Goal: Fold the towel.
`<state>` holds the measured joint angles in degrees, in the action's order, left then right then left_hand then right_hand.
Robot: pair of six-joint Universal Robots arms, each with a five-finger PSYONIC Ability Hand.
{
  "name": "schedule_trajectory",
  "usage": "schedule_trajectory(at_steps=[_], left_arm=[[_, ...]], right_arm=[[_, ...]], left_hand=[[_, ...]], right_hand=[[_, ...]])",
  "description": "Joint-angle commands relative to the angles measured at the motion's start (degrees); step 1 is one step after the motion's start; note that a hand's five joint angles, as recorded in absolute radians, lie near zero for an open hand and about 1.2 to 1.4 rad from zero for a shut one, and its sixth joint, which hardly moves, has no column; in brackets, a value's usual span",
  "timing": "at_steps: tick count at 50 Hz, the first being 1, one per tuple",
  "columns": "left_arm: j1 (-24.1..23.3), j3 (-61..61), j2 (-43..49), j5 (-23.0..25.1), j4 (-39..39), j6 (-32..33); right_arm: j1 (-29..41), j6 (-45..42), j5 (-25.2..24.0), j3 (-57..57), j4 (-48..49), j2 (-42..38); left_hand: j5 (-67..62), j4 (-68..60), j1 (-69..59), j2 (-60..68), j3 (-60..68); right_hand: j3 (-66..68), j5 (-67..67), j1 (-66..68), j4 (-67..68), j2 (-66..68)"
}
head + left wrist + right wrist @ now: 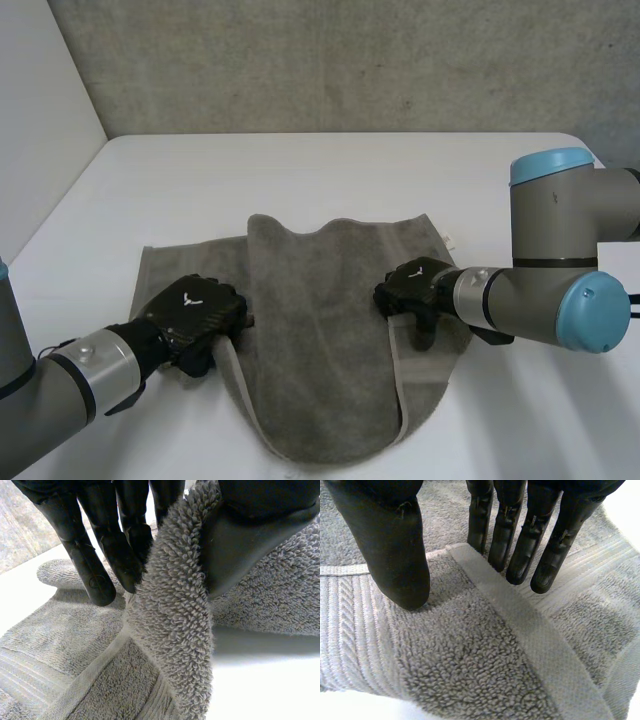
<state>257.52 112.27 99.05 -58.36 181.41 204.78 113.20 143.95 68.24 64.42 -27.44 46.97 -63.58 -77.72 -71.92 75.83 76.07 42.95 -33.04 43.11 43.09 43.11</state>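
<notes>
A grey towel (320,350) lies partly folded on the white table (300,170), with a flap doubled over its middle. At the towel's left side my left hand (195,308) is shut on a raised fold of the edge. The left wrist view shows that fold of towel (170,620) pinched between the thumb (250,535) and the fingers (100,565). My right hand (412,285) rests on the towel's right side. Its thumb (390,545) presses the upper layer while the straight fingers (520,550) touch down just beyond the hem (520,625), apart from the thumb.
A grey wall stands behind the table (350,60) and a pale wall to the left. The table's far edge runs under the wall. A small label (448,238) sticks out at the towel's far right corner. Bare table surrounds the towel.
</notes>
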Motion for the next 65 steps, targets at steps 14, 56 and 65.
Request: schedule_trajectory(at_steps=[14, 56, 65], left_arm=[[0.2, -0.7, 0.2, 0.0, 0.0, 0.0], [0.7, -19.2, 9.1, -2.0, 3.2, -0.3], [-0.8, -56.5, 21.0, -14.9, 1.8, -5.1]], right_arm=[[-1.0, -3.1, -0.2, 6.9, 0.0, 5.2], [-0.6, -11.1, 0.0, -12.2, -8.7, 4.1], [-1.0, 9.1, -0.2, -53.9, 4.8, -3.7]], left_hand=[[-6.4, -2.3, -8.1, 4.2, 3.9], [-6.4, -2.3, -8.1, 4.2, 3.9], [-6.4, -2.3, -8.1, 4.2, 3.9]], right_hand=[[2.3, -2.2, 2.1, 2.1, 2.1], [37.1, -37.0, 36.9, 36.9, 36.9], [37.1, -37.0, 36.9, 36.9, 36.9]])
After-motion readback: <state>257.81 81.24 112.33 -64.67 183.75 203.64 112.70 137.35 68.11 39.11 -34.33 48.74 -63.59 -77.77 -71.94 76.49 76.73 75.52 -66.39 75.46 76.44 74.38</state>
